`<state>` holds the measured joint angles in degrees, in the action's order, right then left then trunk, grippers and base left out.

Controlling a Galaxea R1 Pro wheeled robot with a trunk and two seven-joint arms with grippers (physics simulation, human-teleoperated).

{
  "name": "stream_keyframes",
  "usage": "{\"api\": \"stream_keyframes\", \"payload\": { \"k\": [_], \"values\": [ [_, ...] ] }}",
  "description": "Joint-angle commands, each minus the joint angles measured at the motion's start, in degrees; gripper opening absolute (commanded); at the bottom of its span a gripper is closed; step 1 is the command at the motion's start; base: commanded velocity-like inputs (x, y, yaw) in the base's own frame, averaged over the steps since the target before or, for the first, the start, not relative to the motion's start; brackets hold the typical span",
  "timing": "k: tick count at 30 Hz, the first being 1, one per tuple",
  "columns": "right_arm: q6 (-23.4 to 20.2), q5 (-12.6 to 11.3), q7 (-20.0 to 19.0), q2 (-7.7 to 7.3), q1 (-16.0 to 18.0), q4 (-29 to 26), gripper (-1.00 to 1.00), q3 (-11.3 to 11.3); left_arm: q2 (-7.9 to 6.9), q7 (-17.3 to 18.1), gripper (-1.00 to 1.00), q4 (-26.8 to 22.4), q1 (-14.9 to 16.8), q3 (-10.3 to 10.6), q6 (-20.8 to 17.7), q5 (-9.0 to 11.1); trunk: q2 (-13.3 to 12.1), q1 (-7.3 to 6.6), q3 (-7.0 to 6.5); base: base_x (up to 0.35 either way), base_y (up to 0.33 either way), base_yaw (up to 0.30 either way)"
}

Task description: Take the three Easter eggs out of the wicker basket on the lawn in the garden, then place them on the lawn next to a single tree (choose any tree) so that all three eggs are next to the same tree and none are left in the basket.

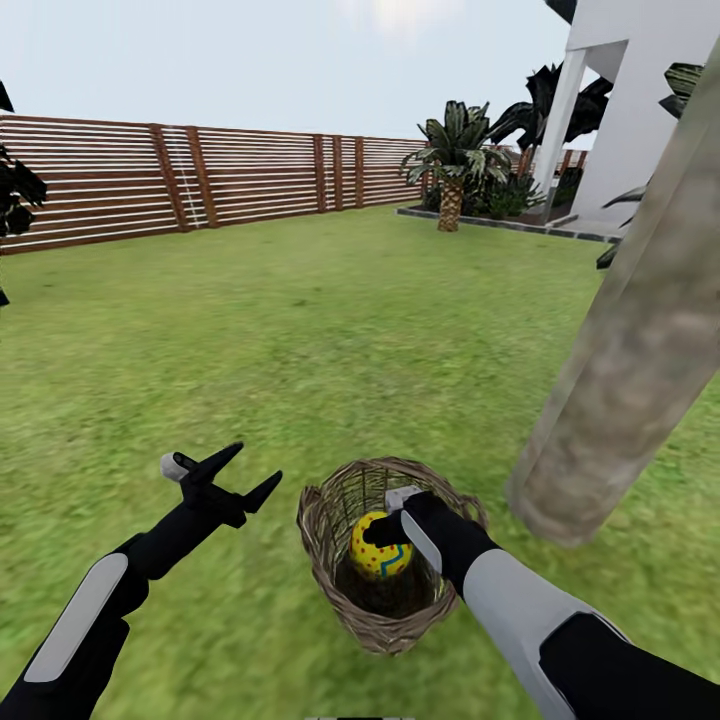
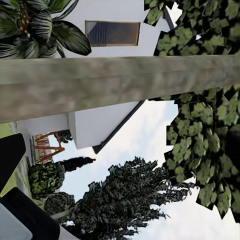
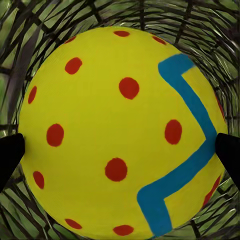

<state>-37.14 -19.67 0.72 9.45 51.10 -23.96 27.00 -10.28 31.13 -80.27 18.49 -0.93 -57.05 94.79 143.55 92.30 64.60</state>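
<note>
Our right gripper (image 1: 385, 528) reaches inside the wicker basket (image 1: 325, 520), fingers pinching an Easter egg (image 3: 120, 132) below its rim. Our left gripper (image 1: 240, 470) hovers spread over open lawn (image 1: 300, 340). The tree (image 1: 620, 370) stands just beyond the basket.

bright, even daylight under pale sky (image 1: 300, 50); no hard shadows on lawn (image 1: 330, 330); soft render blur; basket (image 1: 385, 555) interior dark.
</note>
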Motion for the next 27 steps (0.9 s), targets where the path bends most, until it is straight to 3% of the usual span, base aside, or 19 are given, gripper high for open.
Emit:
{"api": "stream_keyframes", "payload": {
  "k": [1, 6, 9, 11, 13, 16, 19, 24, 27],
  "values": [
    [-0.2, -0.2, 0.1, 0.01, 0.0, 0.0, -1.0, 0.3, 0.0, 0.2, 1.0, 0.0, 0.0, 0.0, -0.3, -0.1, 0.0, -0.03, -0.18, 0.0, 0.0, 0.0],
    [-0.2, -0.2, -0.2, -0.2, 0.1, -0.6, -1.0, 0.3, 0.0, 0.3, 1.0, 0.0, 0.1, 0.0, -0.3, -0.1, -0.1, -0.16, -1.29, 0.0, 0.0, 0.0],
    [-1.0, -0.2, -4.1, -0.46, 0.1, -3.3, -1.0, 0.2, 0.0, 0.3, 1.0, 0.1, 0.1, 0.0, -0.3, -0.1, -0.1, -0.24, -1.95, 0.0, 0.0, 0.0],
    [-4.3, -0.2, -7.8, -0.84, 0.1, -5.6, -1.0, 0.1, 0.0, 0.3, 1.0, 0.1, 0.1, 0.0, -0.3, -0.1, -0.1, -0.29, -2.4, 0.0, 0.0, 0.0],
    [-6.2, -0.2, -10.9, -2.66, 0.0, -9.1, -1.0, 0.0, 0.0, 0.3, 1.0, 0.1, 0.1, 0.0, -0.3, 0.0, -0.2, -0.34, -2.84, 0.0, 0.0, 0.0],
    [-8.2, -0.2, -12.8, -4.21, 0.0, -10.5, -1.0, -0.1, 0.0, 0.3, 1.0, 0.2, 0.1, 0.0, -0.3, 0.0, -0.2, -0.42, -3.5, 0.0, 0.0, 0.0],
    [-8.8, -0.3, -14.8, -6.73, 0.0, -12.6, -1.0, -0.3, 0.0, 0.4, 1.0, 0.2, 0.0, 0.0, -0.3, 0.0, -0.2, -0.5, -4.17, 0.0, 0.0, 0.0],
    [-13.8, -1.1, -15.3, -8.28, 0.0, -16.8, -1.0, -2.5, 0.0, 0.3, 1.0, 0.2, 0.0, 0.0, -0.3, 0.0, -0.3, -0.63, -5.28, 0.0, 0.0, 0.0],
    [-14.2, -1.1, -18.3, -9.31, 0.0, -17.5, -1.0, -2.6, 0.0, 0.4, 1.0, 0.2, 0.1, 0.0, -0.3, 0.0, -1.5, -1.29, -5.81, 0.0, 0.0, 0.0]
  ]
}}
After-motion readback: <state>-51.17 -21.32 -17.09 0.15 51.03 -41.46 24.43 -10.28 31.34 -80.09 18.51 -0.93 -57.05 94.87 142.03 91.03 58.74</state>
